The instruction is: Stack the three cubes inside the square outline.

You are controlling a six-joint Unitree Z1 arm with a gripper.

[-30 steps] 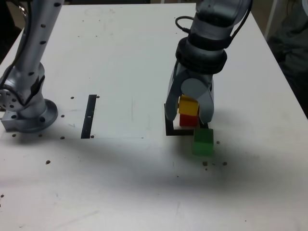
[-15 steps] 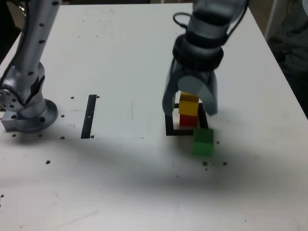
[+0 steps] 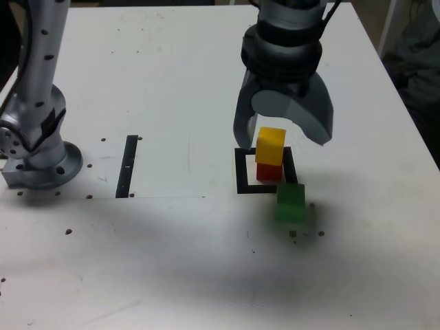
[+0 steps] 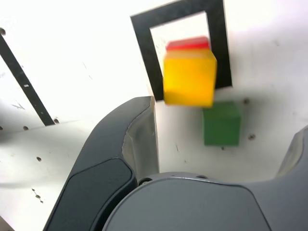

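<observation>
Two cubes stand stacked inside the square outline: I see the yellow cube atop the red cube. The green cube sits on the table at the outline's five o'clock in the exterior view. My gripper is released, fingers spread wide, above the stack, grasping nothing.

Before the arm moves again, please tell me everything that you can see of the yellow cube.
The yellow cube is small, plain and smooth-looking, with flat faces and no visible markings. It sits upright on the red cube, within the square outline. The open fingers do not grip it.
</observation>
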